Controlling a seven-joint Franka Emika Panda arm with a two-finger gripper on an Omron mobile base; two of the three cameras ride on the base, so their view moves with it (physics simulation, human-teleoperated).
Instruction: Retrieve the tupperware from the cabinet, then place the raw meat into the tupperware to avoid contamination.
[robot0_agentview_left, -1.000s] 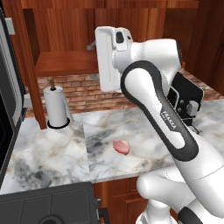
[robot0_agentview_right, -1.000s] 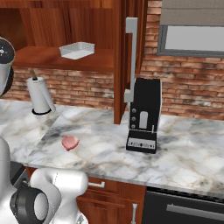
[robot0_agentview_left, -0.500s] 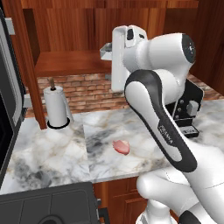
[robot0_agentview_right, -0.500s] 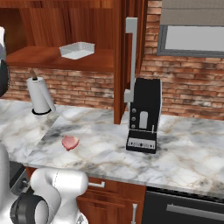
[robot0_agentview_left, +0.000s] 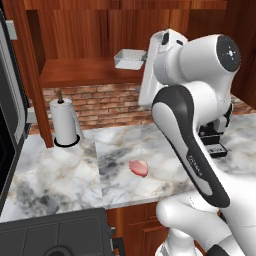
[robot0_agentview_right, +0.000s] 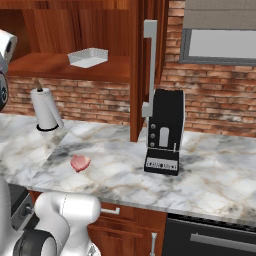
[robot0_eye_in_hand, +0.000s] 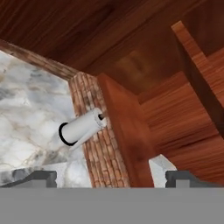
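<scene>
Small whitish translucent boxy plastic tupperware (robot0_agentview_right: 88, 56) sits on the open shelf of the reddish-brown panelled wooden cabinet (robot0_agentview_right: 75, 67), upper left of the right base view; upper centre of the left base view (robot0_agentview_left: 129, 59), just left of the white arm's hand. Its long axis runs roughly along the shelf front, slightly skewed.

Two-finger gripper (robot0_eye_in_hand: 109, 177): jaws wide apart, nothing between them. In the hand view a pale corner (robot0_eye_in_hand: 161, 165) shows low right, just inside the right finger tip. Probably the container's edge, can't confirm. So the target lies below and right of the pincer's centre line; my read is the hand needs to shift that way and advance before closing.

Flat oval pink-red raw meat (robot0_agentview_left: 138, 168) lies on the marble counter (robot0_agentview_left: 60, 175), centre of the left base view, well apart from the shelf. White paper-towel roll (robot0_agentview_left: 64, 122) stands left of it by the brick wall. Black coffee machine (robot0_agentview_right: 163, 132) right of centre in the right base view.
</scene>
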